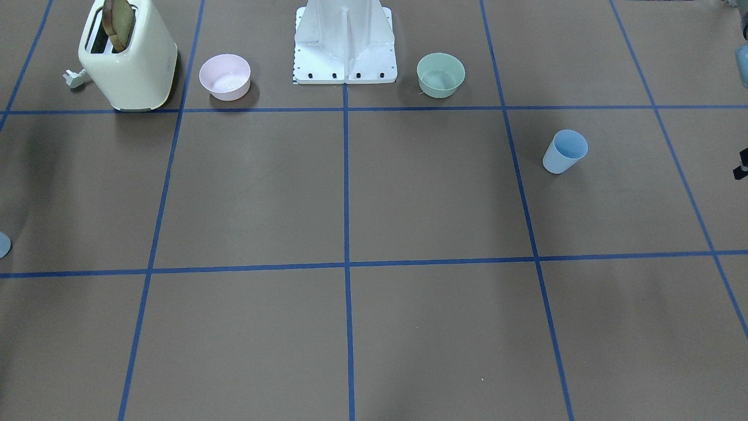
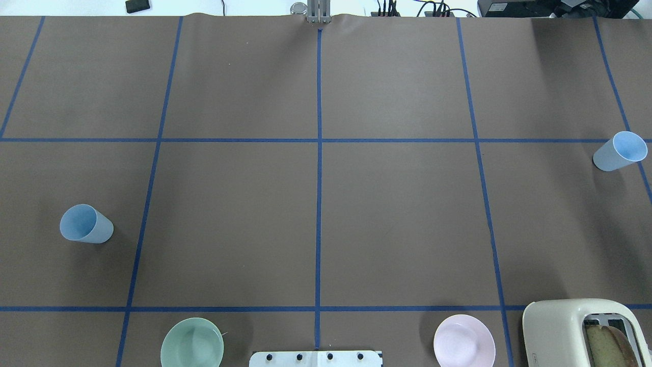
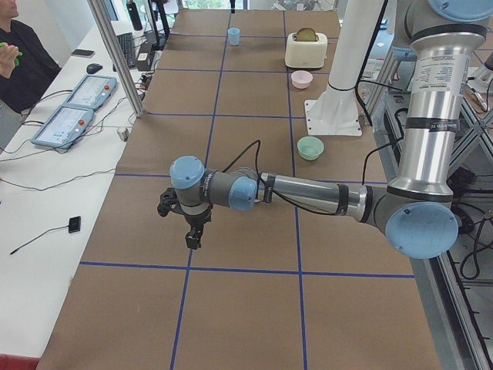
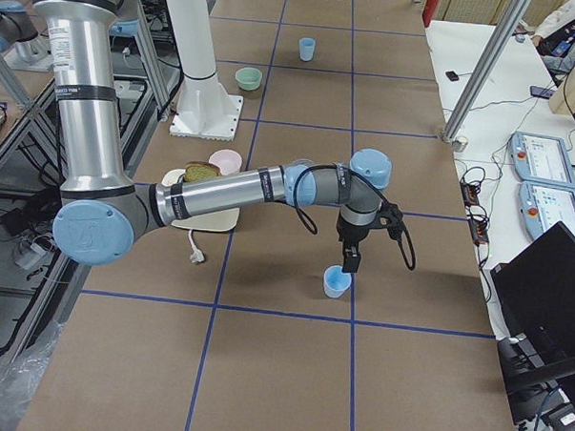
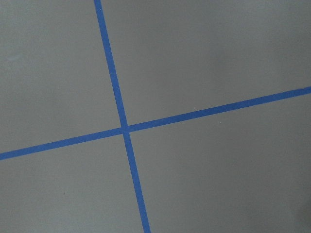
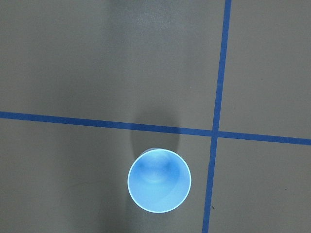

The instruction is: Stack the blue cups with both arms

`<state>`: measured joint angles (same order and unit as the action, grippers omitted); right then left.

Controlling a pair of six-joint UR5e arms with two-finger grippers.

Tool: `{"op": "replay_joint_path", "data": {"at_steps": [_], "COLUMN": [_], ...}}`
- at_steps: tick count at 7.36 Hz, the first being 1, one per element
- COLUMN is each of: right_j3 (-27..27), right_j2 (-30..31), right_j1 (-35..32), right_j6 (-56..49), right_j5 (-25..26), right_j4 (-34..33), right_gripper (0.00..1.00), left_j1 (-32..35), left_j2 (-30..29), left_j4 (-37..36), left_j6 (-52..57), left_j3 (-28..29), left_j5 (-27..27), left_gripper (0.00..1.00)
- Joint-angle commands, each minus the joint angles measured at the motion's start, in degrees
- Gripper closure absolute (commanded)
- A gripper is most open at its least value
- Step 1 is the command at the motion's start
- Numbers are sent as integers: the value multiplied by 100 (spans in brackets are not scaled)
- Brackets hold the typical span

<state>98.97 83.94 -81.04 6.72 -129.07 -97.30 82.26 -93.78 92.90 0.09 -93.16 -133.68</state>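
Count: two light blue cups, the left cup point(image 2: 86, 224) and the right cup point(image 2: 620, 151). There are two arms, the left arm point(image 3: 308, 193) and the right arm point(image 4: 222, 195). There are two bowls, a pink bowl point(image 1: 225, 76) and a green bowl point(image 1: 440, 74). There is one toaster point(image 1: 137, 64) holding one bread slice point(image 1: 118, 23), and one white pedestal point(image 1: 345, 52).

The cups stand well apart at opposite ends of the table point(image 2: 397, 219). The left cup is in the middle row of the tape grid. The right cup is by a tape crossing near the right edge.

Views: the overhead view shows both cups whole. The front-facing view cuts the right cup at its frame edge. The arms appear in full only in the two side views.

The right side view puts the right gripper point(image 4: 349, 264) pointing down, well above the right cup's rim. It is not touching the cup. The right wrist view looks straight into that cup's mouth. The left gripper point(image 3: 192, 237) hangs pointing down over the table. The left wrist view shows only brown surface and one tape crossing.

Gripper state: for both, the jaws appear only in side views, and are open.

Orientation: both cups stand upright with the wide mouth up and the narrow base on the table. Their long axis is vertical.
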Motion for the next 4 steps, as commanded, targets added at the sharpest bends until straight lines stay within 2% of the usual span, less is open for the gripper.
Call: {"op": "replay_joint_path", "data": {"at_steps": [1, 3, 4], "right_j3": [17, -9, 34], "right_j2": [-131, -185, -150], "right_j1": [35, 158, 202], "right_j6": [-4, -13, 4], "right_j5": [13, 22, -13], "right_j4": [0, 35, 296], "right_gripper": [0, 0, 0], "left_j1": [1, 1, -8], "left_j2": [0, -9, 0], "left_j4": [0, 0, 0], "left_j6": [-17, -26, -348], "left_j3": [0, -70, -236], "left_j5": [0, 0, 0], "left_gripper": [1, 1, 1]}}
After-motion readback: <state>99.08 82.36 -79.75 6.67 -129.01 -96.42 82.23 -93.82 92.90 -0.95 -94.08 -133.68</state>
